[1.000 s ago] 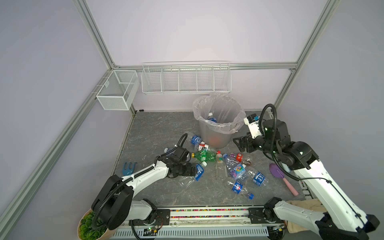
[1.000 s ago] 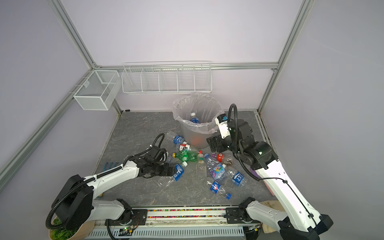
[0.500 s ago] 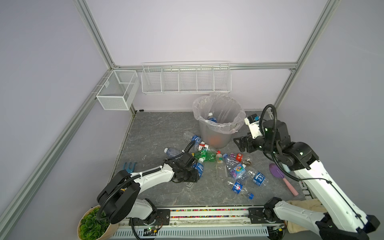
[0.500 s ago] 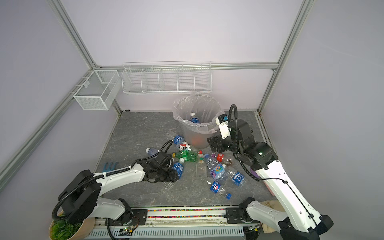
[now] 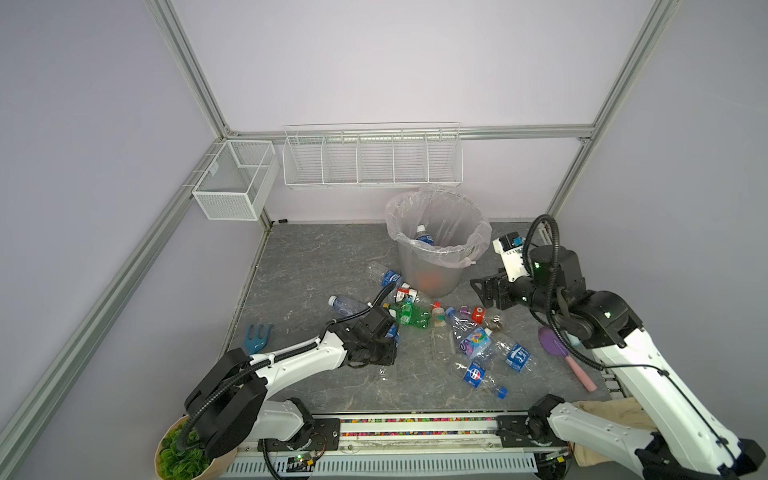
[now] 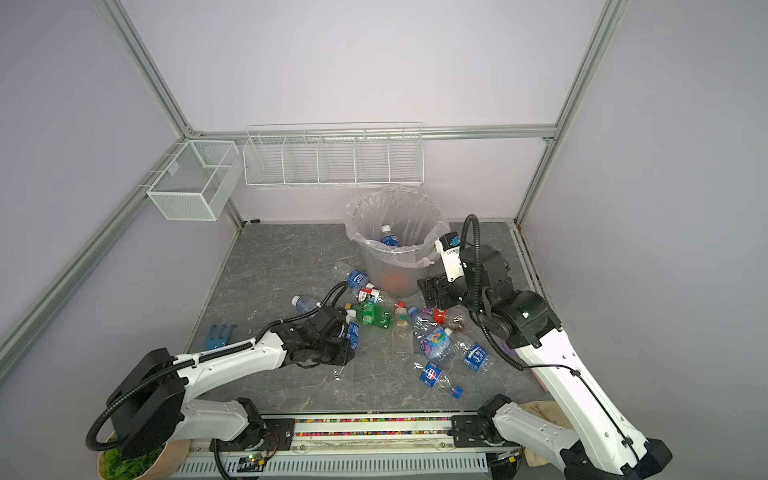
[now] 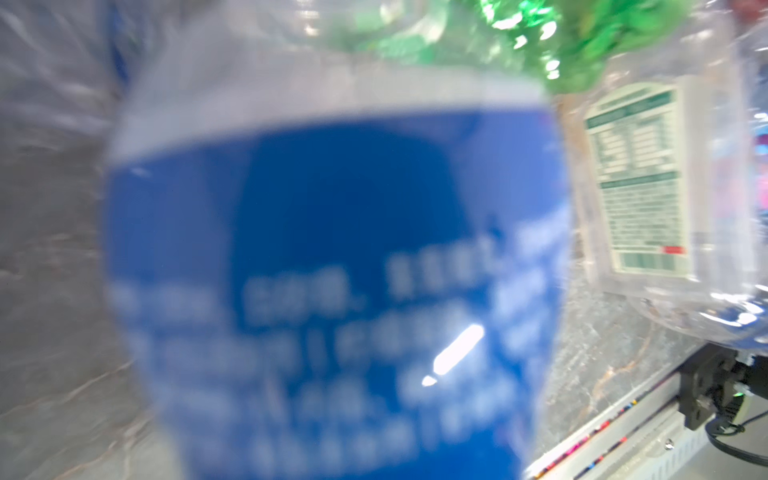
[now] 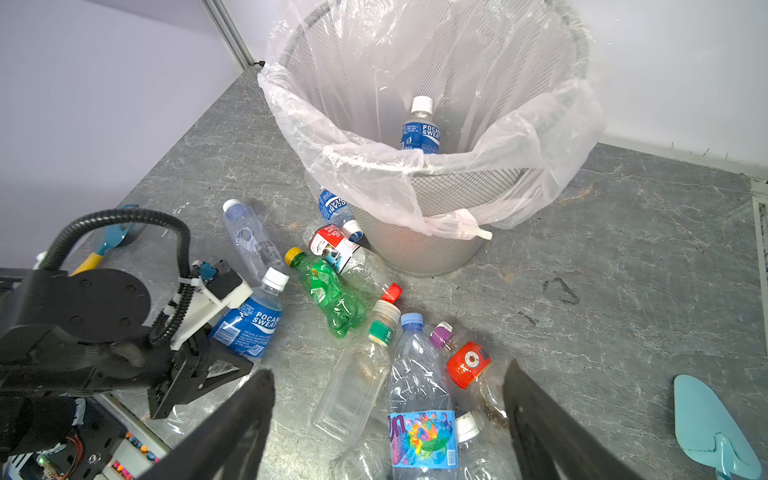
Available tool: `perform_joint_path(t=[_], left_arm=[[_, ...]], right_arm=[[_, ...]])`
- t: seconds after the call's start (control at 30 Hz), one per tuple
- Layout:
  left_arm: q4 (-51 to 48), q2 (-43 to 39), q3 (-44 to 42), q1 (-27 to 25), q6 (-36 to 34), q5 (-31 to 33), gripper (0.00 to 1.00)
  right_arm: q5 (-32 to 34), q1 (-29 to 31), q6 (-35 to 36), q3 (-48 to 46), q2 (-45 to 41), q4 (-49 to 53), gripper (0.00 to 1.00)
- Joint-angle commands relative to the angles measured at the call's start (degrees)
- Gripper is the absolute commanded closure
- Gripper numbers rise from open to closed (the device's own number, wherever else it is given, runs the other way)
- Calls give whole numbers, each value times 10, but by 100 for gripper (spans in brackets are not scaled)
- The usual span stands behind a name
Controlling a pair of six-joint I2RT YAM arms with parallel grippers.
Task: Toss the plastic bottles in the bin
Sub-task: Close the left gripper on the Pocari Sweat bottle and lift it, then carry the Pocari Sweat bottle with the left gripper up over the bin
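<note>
Label "POCARI SWEAT" marks the blue bottle (image 8: pixel 249 328) in left claw (image 8: pixel 199 365).

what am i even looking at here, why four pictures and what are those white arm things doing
Two white robot arms stand at a grey table, each ending in a two-fingered gripper. Two pictures look down from overhead; the other two come from cameras on the arms' wrists. Empty plastic bottles lie scattered in front of a lined bin, which already holds one. The left gripper has shut on a blue-labelled bottle, which fills the left wrist view. The right gripper hangs open above the pile, holding nothing. A garden fork and a purple trowel lie aside.
</note>
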State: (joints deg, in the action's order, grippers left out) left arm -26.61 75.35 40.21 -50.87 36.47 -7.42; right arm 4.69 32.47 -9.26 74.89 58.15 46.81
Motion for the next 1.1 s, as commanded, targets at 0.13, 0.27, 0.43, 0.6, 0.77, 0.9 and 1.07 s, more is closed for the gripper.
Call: perform_joint_path(t=[0.13,0.27,0.43,0.6,0.77,0.9,1.07], left_arm=[[-46,-62,69,-25,-3,50,86],[-57,-88,90,-34,-7,69,86],[-68,-120,120,-43,-20,92,87],[-85,-136,158,-52,-35,115,87],[-98,-135,210,-66,-58,144,88],[-112,-125,260,-75,-80,165,88],[-108,-109,315,-76,-112,179,88]], right_arm=[[-6,2,-10,-21,-10,-13,12],[-10,2,-10,-29,-14,-12,12],[-13,2,-15,-41,-18,-13,12],[-18,2,-22,-54,-19,-13,12],[-20,2,-29,-68,-24,-13,12],[-22,2,-33,-80,-33,-15,12],[-31,2,-38,-87,-33,-15,12]])
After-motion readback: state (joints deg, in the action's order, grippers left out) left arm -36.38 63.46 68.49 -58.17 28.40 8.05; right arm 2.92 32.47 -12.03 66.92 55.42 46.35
